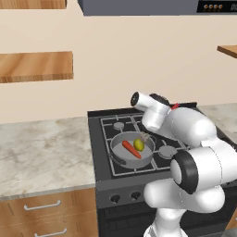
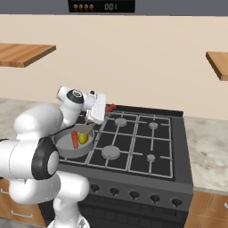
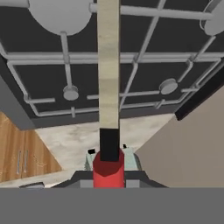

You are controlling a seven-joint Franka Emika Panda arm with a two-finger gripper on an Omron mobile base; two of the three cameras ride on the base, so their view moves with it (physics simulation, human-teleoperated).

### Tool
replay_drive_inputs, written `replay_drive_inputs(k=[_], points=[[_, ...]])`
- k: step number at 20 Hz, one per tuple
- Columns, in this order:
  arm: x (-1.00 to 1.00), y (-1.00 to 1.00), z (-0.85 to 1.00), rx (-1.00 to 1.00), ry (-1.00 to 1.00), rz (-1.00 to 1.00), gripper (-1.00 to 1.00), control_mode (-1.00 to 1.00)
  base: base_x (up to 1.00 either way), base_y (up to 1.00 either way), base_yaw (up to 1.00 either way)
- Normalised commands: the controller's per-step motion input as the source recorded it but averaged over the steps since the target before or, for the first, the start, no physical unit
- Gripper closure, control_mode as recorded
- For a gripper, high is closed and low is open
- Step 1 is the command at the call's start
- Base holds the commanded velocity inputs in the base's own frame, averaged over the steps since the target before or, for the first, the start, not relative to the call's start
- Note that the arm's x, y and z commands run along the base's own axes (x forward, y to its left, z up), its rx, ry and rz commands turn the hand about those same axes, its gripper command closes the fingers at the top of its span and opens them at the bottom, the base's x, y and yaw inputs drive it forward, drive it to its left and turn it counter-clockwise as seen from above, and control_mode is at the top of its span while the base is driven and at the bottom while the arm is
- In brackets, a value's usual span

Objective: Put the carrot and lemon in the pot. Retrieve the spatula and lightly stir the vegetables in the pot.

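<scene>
Carrot [image 1: 131,149] and lemon [image 1: 139,145] lie side by side in the pot [image 1: 121,159], spatula held over them.

The pot sits on the stove's [image 2: 178,133] front-left burner grate; the gripper [image 2: 99,111] is clamped on the spatula's [image 3: 108,74] red handle, the flat blade slanting down toward the pot beside the lemon; whether it touches cannot be told; marble counter [image 1: 37,148] lies left of the stove.

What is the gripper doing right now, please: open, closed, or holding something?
Gripper: closed on the spatula by its red handle, blade down toward the pot.
</scene>
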Motion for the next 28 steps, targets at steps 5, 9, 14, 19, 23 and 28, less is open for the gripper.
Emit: replay_drive_inputs(k=[5,9,14,19,23,28], points=[[-0.2,0.0,-0.34,-0.12,-0.01,-0.05,1.0,-1.0,0.0,0.0,0.0],[-0.05,0.01,-0.06,-0.06,0.0,-0.01,1.0,-1.0,0.0,0.0,0.0],[-0.01,0.14,0.03,-0.03,-0.03,-0.02,1.0,-1.0,0.0,0.0,0.0],[0.0,0.38,0.0,-0.05,-0.06,-0.04,1.0,-1.0,0.0,0.0,0.0],[-0.49,0.12,0.0,-0.06,0.04,0.0,1.0,-1.0,0.0,0.0,0.0],[-0.39,0.36,0.04,-0.02,0.02,0.0,1.0,-1.0,0.0,0.0,0.0]])
